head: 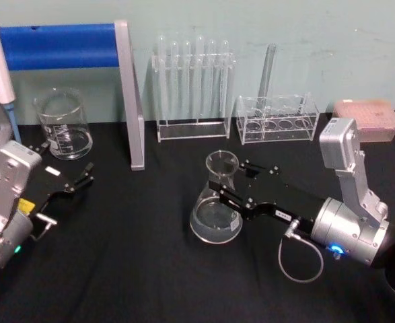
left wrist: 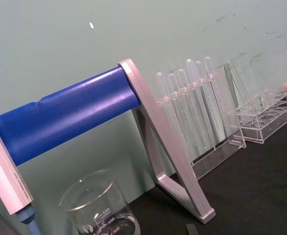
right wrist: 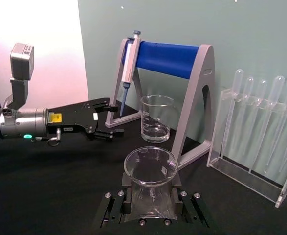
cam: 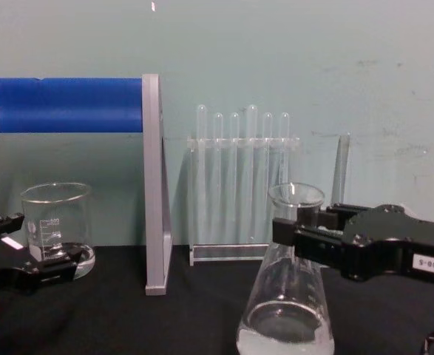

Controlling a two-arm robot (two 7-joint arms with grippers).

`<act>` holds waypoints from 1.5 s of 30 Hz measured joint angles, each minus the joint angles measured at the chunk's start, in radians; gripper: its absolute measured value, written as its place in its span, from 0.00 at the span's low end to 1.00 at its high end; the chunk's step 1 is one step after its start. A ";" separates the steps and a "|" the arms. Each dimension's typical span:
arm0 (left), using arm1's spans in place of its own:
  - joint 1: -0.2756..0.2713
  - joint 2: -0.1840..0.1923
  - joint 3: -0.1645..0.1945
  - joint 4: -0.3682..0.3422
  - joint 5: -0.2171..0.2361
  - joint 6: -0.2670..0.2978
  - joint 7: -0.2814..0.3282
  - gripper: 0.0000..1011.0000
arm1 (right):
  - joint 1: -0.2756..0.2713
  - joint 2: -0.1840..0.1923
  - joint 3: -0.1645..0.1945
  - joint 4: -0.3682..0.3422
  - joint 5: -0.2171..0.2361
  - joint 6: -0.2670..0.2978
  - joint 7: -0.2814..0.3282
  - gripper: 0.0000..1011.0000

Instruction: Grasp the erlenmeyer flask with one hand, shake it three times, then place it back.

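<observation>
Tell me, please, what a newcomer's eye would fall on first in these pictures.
The erlenmeyer flask hangs above the middle of the black table, with the right gripper clamped around its neck from the right. Behind it to the left, a bright blue-barred stand rises over a glass beaker, and the left gripper hangs open nearby.

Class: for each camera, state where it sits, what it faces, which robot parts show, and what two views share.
Head: high, looking down on the black table; both arms.
Chest: low, looking across; right gripper holding clear glass conical flask.
Left wrist: faces blue-barred grey stand.
Right wrist: along its jaws, toward left gripper.
Shared: flask, head and chest.
</observation>
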 joint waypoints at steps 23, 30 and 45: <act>0.000 0.000 0.000 0.000 0.000 0.000 0.000 0.99 | 0.033 0.020 -0.049 0.088 -0.005 -0.053 0.077 0.45; 0.000 0.000 0.000 0.000 0.000 0.000 0.000 0.99 | 0.044 0.017 -0.057 0.116 0.000 -0.076 0.100 0.45; 0.000 0.000 0.000 0.000 0.000 0.000 0.000 0.99 | 0.064 0.005 -0.069 0.166 0.004 -0.091 0.116 0.45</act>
